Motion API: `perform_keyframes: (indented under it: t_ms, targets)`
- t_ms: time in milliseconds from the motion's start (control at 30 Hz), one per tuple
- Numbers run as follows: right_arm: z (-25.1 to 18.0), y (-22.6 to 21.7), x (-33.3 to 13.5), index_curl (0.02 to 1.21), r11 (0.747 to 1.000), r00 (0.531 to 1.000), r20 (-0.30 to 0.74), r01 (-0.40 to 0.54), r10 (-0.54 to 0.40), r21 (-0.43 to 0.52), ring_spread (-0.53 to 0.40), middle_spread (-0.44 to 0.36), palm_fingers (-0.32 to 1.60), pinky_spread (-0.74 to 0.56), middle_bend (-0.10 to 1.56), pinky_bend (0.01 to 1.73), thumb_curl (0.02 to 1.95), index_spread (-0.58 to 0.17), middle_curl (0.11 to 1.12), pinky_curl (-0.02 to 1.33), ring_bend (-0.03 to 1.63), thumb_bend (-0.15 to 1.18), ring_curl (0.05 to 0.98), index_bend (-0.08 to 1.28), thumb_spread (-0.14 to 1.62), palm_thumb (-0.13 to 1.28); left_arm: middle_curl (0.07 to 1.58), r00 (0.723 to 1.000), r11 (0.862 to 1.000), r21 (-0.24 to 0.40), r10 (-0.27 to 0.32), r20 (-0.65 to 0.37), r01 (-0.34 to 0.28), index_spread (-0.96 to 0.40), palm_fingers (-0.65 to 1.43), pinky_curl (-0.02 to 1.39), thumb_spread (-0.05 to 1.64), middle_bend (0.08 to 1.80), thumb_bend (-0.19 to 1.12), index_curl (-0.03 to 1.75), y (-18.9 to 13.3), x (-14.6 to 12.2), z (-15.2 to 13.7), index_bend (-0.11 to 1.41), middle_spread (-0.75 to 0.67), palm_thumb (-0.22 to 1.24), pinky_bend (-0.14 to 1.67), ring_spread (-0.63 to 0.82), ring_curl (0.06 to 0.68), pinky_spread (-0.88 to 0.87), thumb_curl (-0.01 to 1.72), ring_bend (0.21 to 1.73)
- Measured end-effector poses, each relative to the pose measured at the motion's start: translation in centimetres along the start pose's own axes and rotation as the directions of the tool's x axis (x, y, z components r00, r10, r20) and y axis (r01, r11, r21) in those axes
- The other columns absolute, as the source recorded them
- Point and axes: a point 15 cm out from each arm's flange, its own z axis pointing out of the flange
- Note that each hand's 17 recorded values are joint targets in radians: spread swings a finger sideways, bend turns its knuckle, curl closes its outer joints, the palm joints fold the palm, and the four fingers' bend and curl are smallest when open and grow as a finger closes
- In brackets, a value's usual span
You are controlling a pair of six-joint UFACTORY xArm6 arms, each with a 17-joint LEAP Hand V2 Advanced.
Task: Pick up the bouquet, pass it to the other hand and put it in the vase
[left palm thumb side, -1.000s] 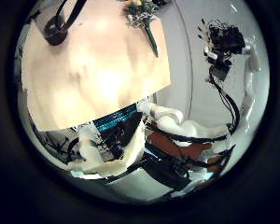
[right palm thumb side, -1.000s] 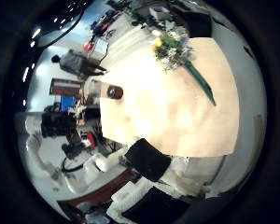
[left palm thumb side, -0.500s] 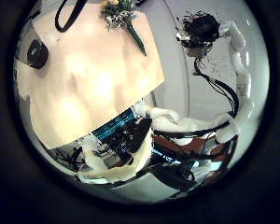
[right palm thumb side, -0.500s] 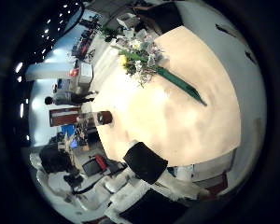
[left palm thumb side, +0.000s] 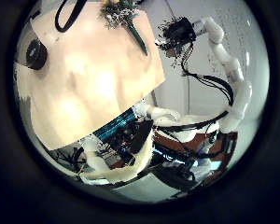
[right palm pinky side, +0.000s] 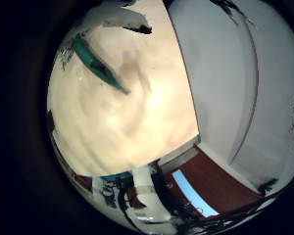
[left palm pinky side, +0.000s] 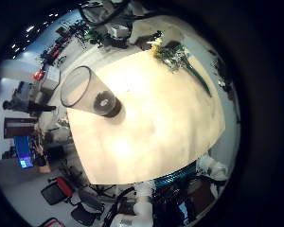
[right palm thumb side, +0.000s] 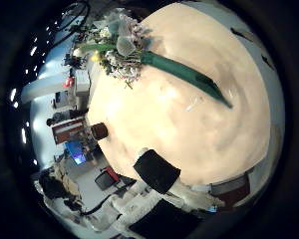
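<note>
The bouquet (right palm thumb side: 120, 45) lies flat on the table (right palm thumb side: 184, 124), its flower heads bunched at one end and a long wrapped stem (right palm thumb side: 184, 75) pointing away. It looms large in the right thumb side view, so my right hand (left palm thumb side: 177, 35) hangs close over it, fingers loose and holding nothing. The stem (right palm pinky side: 98, 64) also shows in the right little finger side view. The glass vase (left palm pinky side: 90, 95) stands on the table apart from the bouquet (left palm pinky side: 170, 55). My left hand (left palm thumb side: 168, 121) hovers off the table's edge, fingers relaxed and empty.
The table (left palm pinky side: 151, 128) has bare room between the vase and the bouquet. Desks, chairs and equipment (left palm pinky side: 33, 104) crowd the room beyond the table's far side. A wall (right palm pinky side: 225, 78) stands beside the table.
The bouquet has grown larger in the right thumb side view, so that hand has come closer to it. In the left thumb side view the right hand has moved towards the flowers.
</note>
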Motion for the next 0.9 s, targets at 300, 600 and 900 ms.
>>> perform_keyframes:
  t_ms: [300,600,900]
  targets:
    - [6.2,-1.0,0.7,0.29,0.999,1.0,-0.003,-0.015,0.015,-0.05,0.194,0.199,0.22,0.41,0.33,0.81,0.34,-0.107,0.36,0.27,0.82,-0.02,0.256,0.16,1.12,0.37,0.33,1.0,1.0,0.003,0.0,-0.003,0.0,-0.01,0.1,0.15,0.99,0.19,-0.03,0.34,-0.3,0.0,0.2,0.17,0.29,0.15,0.45,0.5,0.201,0.56,0.29,0.52]
    - [9.4,-1.3,0.9,0.3,0.993,0.999,-0.006,-0.035,0.035,-0.114,0.195,0.189,0.22,0.41,0.34,0.81,0.34,-0.108,0.36,0.25,0.83,-0.02,0.249,0.16,1.12,0.38,0.33,1.0,1.0,-0.004,-0.002,-0.004,0.002,0.0,0.1,0.16,0.99,0.19,-0.03,0.34,-0.3,-0.2,0.6,0.17,0.29,0.15,0.44,0.5,0.202,0.56,0.29,0.52]
    - [11.1,-1.4,0.1,0.3,0.988,0.999,-0.015,-0.035,0.033,-0.147,0.186,0.179,0.24,0.38,0.36,0.77,0.35,-0.097,0.37,0.22,0.83,-0.02,0.242,0.17,1.12,0.41,0.33,1.0,1.0,-0.007,-0.018,-0.009,0.018,0.0,0.1,0.16,0.99,0.19,-0.03,0.34,-0.2,-1.1,1.7,0.17,0.29,0.14,0.44,0.5,0.203,0.56,0.29,0.52]
